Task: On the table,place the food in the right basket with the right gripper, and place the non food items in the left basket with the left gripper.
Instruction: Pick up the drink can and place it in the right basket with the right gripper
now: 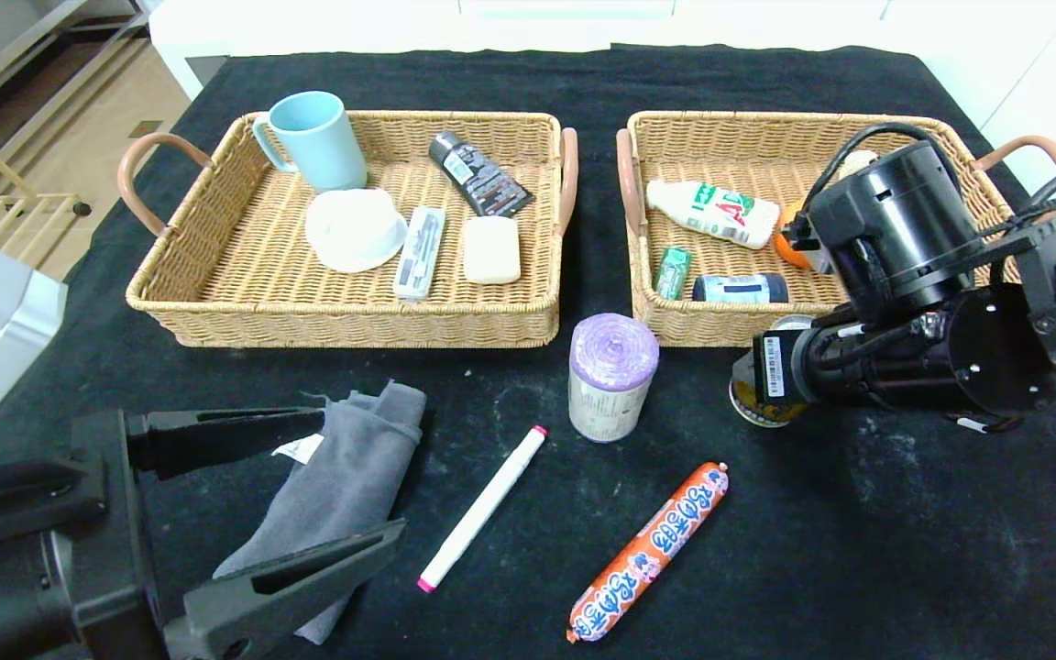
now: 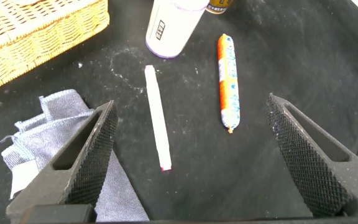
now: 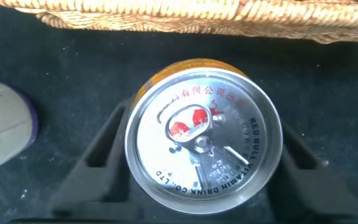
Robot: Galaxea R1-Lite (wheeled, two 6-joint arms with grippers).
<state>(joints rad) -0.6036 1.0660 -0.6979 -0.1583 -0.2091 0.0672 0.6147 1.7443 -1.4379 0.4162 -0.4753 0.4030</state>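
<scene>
- Nearest, left hand (image 1: 308, 486): fingers spread wide, straddling grey cloth (image 1: 345, 486) on black worktop (image 1: 858, 550).
- Right hand (image 3: 197, 186): clamped on gold can (image 3: 204, 127), upright just before right basket (image 1: 730, 321).
- Left basket (image 1: 345, 312): well apart, behind cloth.
- Sausage (image 1: 649, 552), marker (image 1: 482, 507): loose between the hands.

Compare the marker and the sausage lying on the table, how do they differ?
The marker is slim and white with pink ends; the sausage is thicker, orange with printed wrapping. The marker lies nearer the grey cloth and the open left claw; the sausage lies further to the robot's right. Both lie flat on the black table, slanted alike, outside the baskets.
</scene>
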